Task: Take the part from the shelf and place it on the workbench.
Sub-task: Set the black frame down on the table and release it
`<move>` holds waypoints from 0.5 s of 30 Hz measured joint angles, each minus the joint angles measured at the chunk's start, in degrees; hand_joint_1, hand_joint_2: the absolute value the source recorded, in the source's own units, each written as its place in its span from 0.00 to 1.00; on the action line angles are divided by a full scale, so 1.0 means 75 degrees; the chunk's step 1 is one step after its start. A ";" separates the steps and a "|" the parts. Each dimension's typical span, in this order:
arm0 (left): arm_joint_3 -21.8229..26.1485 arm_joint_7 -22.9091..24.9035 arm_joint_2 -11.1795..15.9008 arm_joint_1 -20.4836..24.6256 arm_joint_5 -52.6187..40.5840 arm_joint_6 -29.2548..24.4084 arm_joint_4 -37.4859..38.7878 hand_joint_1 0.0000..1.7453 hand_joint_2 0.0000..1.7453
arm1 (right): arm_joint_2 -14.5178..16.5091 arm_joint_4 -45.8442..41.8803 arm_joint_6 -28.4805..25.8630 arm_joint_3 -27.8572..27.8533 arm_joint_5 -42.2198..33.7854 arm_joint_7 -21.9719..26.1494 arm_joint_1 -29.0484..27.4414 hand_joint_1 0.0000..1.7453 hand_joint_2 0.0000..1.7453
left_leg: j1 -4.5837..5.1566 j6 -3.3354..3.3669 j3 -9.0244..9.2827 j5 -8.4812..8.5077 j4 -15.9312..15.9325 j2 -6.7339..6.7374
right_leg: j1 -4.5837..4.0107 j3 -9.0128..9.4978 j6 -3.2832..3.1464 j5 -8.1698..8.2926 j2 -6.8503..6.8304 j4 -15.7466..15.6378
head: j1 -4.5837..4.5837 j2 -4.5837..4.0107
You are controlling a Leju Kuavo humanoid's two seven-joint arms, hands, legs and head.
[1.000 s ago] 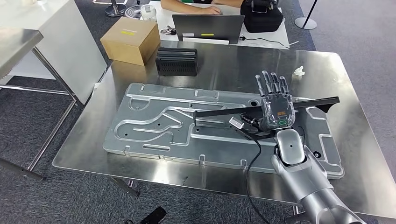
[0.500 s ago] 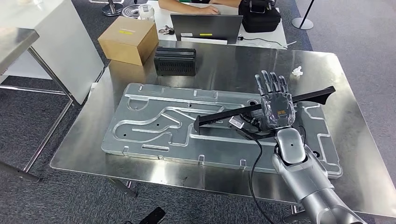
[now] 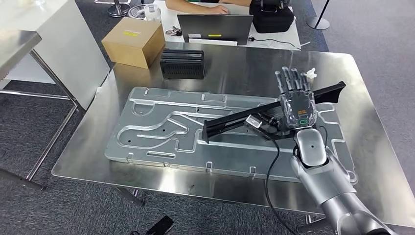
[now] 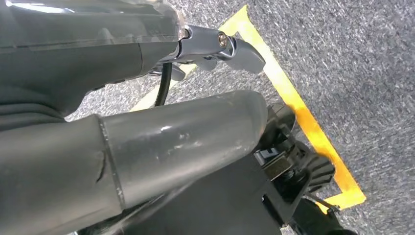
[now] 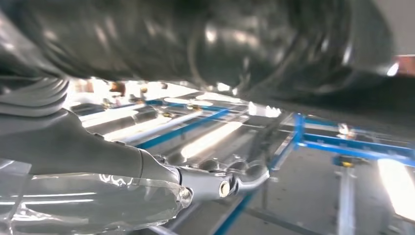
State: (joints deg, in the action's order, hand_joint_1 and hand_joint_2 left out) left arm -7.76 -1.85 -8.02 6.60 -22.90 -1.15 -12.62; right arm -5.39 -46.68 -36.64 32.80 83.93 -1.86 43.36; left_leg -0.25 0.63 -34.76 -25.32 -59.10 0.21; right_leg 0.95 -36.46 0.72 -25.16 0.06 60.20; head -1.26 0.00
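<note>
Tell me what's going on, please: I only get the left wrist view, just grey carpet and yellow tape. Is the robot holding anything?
Observer: Yes. In the head view, the right robot hand holds a long black part.
Visitor: Where is that part?
Observer: It slants over a large grey metal plate lying on the steel workbench.
Visitor: Anything else on the bench?
Observer: A cardboard box and a black ribbed block sit near its far edge.
</note>
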 joint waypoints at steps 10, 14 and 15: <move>0.0119 0.0014 0.0009 -0.0041 -0.0088 0.0031 0.0019 0.00 0.00 | -0.0128 0.0350 0.0002 -0.0214 0.0059 0.0306 0.0088 0.00 0.00 | -0.0032 -0.0044 -0.0573 -0.0320 -0.1219 -0.0009 | -0.0030 0.0057 -0.0223 0.0021 0.0018 -0.0039 | 0.0020 0.0000; 0.0154 -0.0005 0.0024 -0.0053 -0.0129 0.0034 0.0020 0.00 0.00 | -0.0135 0.0490 -0.0007 -0.0220 -0.0078 0.0291 0.0175 0.00 0.00 | 0.0041 0.0069 -0.0037 -0.0011 -0.0055 -0.0021 | -0.0060 0.0022 -0.0107 0.0036 0.0028 -0.0040 | 0.0017 0.0000; 0.0160 -0.0009 0.0025 -0.0065 -0.0143 0.0034 0.0022 0.00 0.00 | -0.0149 0.0509 0.0000 -0.0228 -0.0119 0.0299 0.0191 0.00 0.00 | 0.0033 0.0092 -0.0035 0.0012 -0.0019 -0.0022 | -0.0064 0.0025 -0.0059 0.0048 0.0030 -0.0053 | 0.0016 0.0000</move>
State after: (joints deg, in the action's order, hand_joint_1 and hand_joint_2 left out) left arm -6.57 -1.91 -7.82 6.11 -23.97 -0.90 -12.46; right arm -6.51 -42.86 -36.64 31.09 83.04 0.38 44.80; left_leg -0.01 1.32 -35.02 -25.23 -59.24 0.05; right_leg 0.48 -36.27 0.28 -24.80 0.28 59.81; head -1.14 0.00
